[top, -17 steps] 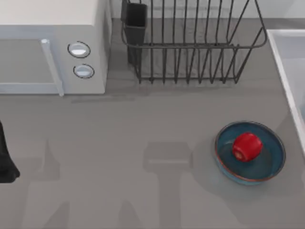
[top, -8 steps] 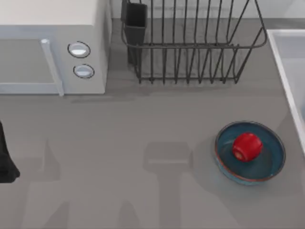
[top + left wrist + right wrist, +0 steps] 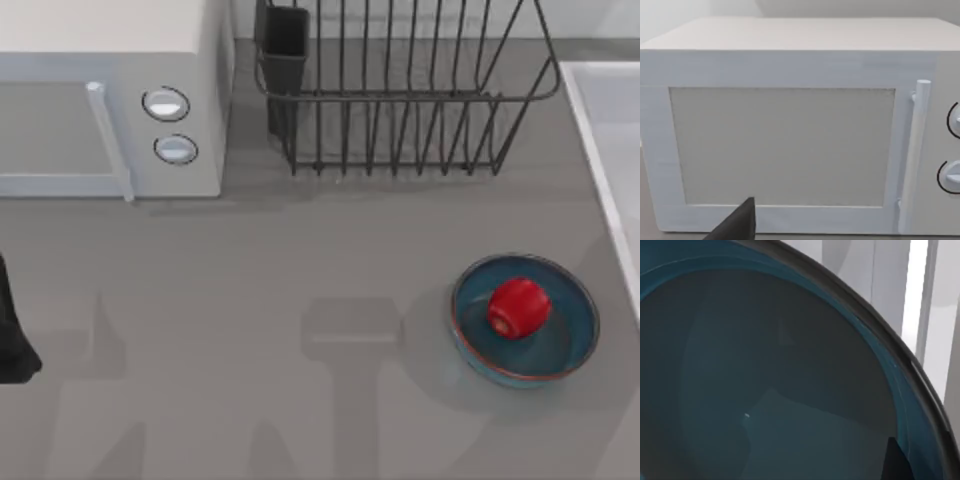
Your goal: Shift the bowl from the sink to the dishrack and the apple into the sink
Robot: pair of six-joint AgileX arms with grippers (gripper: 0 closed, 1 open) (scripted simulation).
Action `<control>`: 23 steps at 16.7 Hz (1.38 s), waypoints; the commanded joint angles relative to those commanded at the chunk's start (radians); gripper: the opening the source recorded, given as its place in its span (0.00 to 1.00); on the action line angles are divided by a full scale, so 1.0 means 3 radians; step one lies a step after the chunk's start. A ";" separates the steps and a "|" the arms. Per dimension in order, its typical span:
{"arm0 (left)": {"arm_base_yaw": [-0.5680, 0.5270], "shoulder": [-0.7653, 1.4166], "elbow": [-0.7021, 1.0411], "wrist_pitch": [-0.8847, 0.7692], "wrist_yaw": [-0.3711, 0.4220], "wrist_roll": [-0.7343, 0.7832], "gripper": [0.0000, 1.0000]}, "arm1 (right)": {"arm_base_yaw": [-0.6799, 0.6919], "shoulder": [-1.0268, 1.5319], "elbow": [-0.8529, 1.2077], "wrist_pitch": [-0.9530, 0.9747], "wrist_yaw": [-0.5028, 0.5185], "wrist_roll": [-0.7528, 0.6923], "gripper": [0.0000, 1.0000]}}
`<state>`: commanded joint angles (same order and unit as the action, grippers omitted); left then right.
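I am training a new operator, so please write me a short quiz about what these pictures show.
1. True or false: the apple lies inside a bowl that stands on the table.
2. What stands at the top view's left of the dishrack? A) a white microwave B) a kettle C) a toaster
3. At which edge of the top view does the rim of the sink run?

Key: 1 true; 2 A; 3 the right edge.
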<state>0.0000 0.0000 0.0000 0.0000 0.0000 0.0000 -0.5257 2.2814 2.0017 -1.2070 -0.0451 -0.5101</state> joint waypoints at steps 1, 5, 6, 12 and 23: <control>0.0000 0.0000 0.0000 0.0000 0.0000 0.0000 1.00 | -0.0088 -0.0266 -0.0132 -0.0141 -0.0008 -0.0093 0.00; 0.0000 0.0000 0.0000 0.0000 0.0000 0.0000 1.00 | -0.0453 -0.1353 -0.0669 -0.0712 -0.0037 -0.0465 0.00; 0.0000 0.0000 0.0000 0.0000 0.0000 0.0000 1.00 | -0.0539 -0.1604 -0.0791 -0.0839 -0.0045 -0.0553 0.00; 0.0000 0.0000 0.0000 0.0000 0.0000 0.0000 1.00 | -0.0883 -0.2501 -0.1229 -0.1303 -0.0090 -0.0899 0.00; 0.0000 0.0000 0.0000 0.0000 0.0000 0.0000 1.00 | -0.0355 -0.2452 -0.1139 -0.0820 0.0202 -0.0552 0.00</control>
<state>0.0000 0.0000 0.0000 0.0000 0.0000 0.0000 -0.6321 1.5457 1.6600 -1.4529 0.0157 -0.6758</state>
